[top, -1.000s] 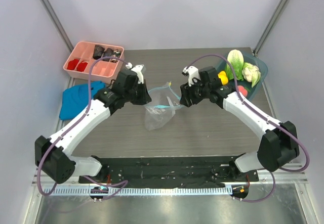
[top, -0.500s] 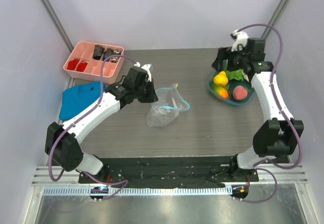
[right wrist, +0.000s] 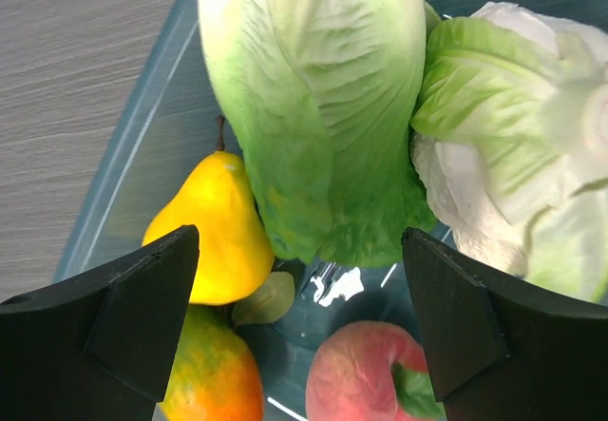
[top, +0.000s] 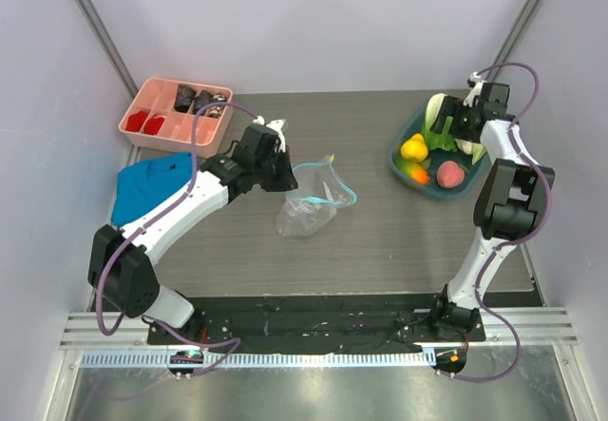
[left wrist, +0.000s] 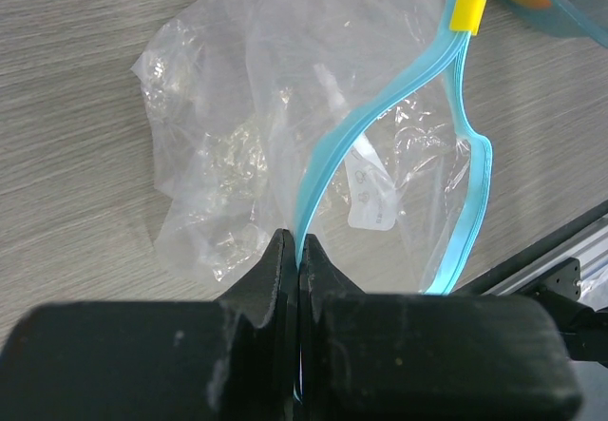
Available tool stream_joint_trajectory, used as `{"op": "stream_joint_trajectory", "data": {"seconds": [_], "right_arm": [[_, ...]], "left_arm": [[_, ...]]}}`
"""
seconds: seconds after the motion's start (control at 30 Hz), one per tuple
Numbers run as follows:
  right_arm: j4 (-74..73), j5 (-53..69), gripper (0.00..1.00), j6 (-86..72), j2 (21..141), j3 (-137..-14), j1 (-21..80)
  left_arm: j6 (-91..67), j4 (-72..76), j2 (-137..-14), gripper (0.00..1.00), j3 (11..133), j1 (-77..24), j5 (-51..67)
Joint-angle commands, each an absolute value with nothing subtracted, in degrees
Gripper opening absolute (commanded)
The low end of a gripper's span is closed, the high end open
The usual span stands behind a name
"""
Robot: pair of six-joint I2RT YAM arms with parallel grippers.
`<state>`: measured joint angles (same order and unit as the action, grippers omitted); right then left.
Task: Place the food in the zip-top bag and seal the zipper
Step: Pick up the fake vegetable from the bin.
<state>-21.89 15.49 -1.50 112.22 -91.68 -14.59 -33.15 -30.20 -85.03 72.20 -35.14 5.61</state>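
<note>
Left tool [left wrist: 297, 250] pinched the thin light-blue zipper strip [left wrist: 328, 150] of the clear crinkly bag [left wrist: 237, 107], mid-frame on the counter [top: 380, 240], presumably holding its mouth open. Right tool [right wrist: 296, 293] hung spread over the pale green leafy cabbage [right wrist: 313, 107], upper right of the top view, likely to grasp it.

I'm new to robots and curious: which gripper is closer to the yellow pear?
Right. The right gripper hangs open above the leafy cabbage, beside the yellow pear in the bowl; the left gripper is well away, shut on the zipper.

Grey table [top: 408, 245] carries tray [top: 152, 128], cloth [top: 144, 185], bag [top: 306, 214], bowl [top: 425, 186].
</note>
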Motion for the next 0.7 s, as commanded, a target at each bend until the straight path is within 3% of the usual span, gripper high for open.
{"op": "stream_joint_trajectory", "data": {"seconds": [0.0, 0.67], "right_arm": [[-16.6, 14.6, 0.93, -2.9, 114.5, -94.2, -14.3], [-8.1, 12.1, 0.96, -2.6, 124.4, -92.7, -12.9]], "left_arm": [[-34.1, -27.8, -85.3, 0.0, 74.2, -35.2, 5.0], [-35.0, -27.7, -86.0, 0.0, 72.4, -35.1, 6.2]]}}
